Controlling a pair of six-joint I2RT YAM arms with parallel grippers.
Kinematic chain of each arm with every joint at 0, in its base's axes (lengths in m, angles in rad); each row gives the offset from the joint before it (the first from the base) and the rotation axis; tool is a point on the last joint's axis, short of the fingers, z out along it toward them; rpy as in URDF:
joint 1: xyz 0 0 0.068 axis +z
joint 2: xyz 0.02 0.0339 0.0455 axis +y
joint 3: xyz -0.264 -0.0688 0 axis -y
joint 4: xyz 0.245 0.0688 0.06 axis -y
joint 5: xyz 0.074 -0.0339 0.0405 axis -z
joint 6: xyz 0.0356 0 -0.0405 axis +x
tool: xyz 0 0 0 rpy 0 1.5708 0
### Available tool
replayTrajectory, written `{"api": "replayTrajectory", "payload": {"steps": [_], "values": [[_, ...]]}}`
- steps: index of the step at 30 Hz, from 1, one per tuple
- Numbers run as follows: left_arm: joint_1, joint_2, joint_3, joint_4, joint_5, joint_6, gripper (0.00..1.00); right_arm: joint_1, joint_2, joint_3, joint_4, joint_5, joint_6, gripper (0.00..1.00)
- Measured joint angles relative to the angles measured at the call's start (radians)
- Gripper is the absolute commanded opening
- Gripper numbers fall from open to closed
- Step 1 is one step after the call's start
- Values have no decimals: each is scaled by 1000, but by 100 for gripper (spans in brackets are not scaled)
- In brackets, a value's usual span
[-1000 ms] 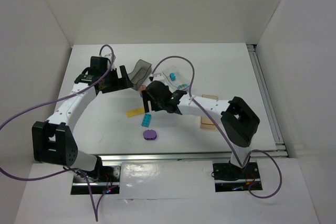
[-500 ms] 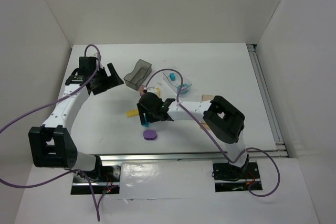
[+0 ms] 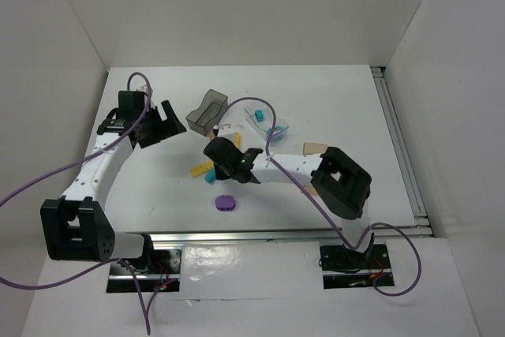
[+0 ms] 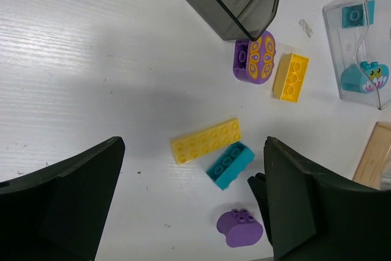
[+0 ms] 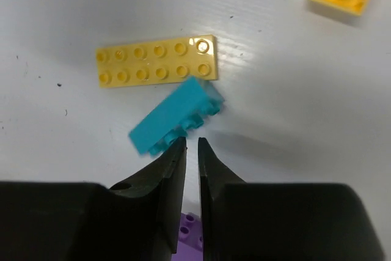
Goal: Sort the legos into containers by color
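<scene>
Though nearly closed, right claw (image 5: 186, 146) at tilted cyan brick (image 5: 174, 117), perhaps touching.

Overhead and close wrist views share the yellow plate (image 5: 156, 61).

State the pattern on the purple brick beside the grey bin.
Yellow oval markings on the purple brick; the left wrist view shows it best.

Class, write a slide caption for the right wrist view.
Right gripper, fingers nearly shut, poised at a cyan brick beside a long yellow plate.
</scene>
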Motion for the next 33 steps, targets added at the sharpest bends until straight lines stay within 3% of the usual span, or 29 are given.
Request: {"api": "replayTrajectory", "payload": {"steps": [5,10,18,30,33], "values": [[0,1,0,0,6,0,98,-22,-26,-3,-22,51,-7,22],[0,1,0,0,14,2,98,-43,-28,-6,-43,60,-24,62],[0,1,0,0,18,6,98,-47,5,58,-61,-19,-129,81],[0,1,0,0,19,28,98,-46,96,129,-114,-256,-566,87],[0,1,0,-1,19,28,98,-46,120,132,-116,-280,-609,79]]}}
